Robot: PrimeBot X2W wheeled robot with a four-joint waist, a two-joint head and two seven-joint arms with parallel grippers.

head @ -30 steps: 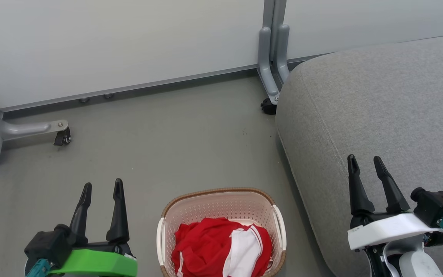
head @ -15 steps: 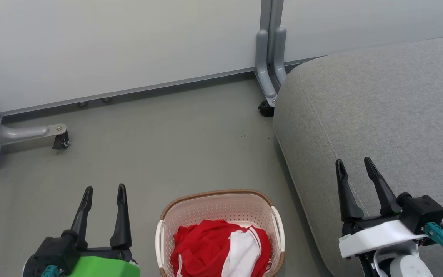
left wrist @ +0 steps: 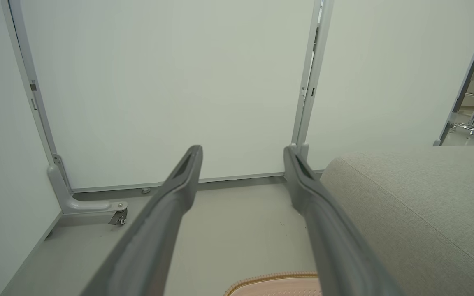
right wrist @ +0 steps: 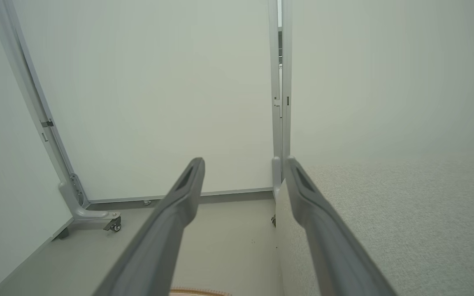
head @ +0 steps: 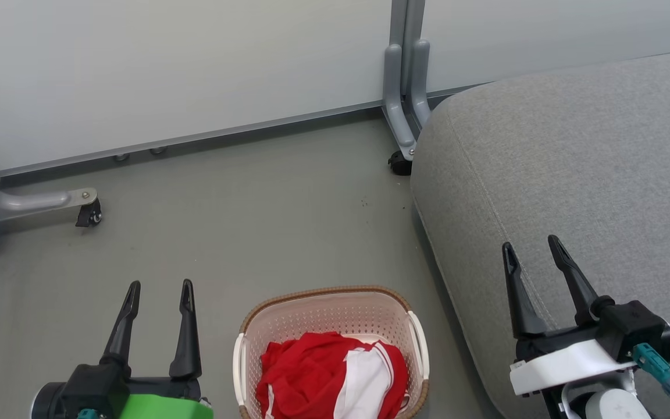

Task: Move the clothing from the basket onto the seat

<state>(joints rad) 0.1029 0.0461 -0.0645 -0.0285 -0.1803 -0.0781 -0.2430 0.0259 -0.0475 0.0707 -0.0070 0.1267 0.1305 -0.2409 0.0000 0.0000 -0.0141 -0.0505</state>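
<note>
Red-and-white clothing lies heaped in the basket at bottom centre, beside the grey seat at right, as left gripper and right gripper hover spread and empty, the first reach down into the basket apparently next.

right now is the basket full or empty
Partly full: crumpled red and white clothing lies inside the basket, its far inner wall still showing.

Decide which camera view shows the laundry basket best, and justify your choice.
The head view: the basket shows most of its rim, perforated wall and handles, with clothing inside. The left wrist view catches a strip of rim; the right wrist view, a thinner sliver.
</note>
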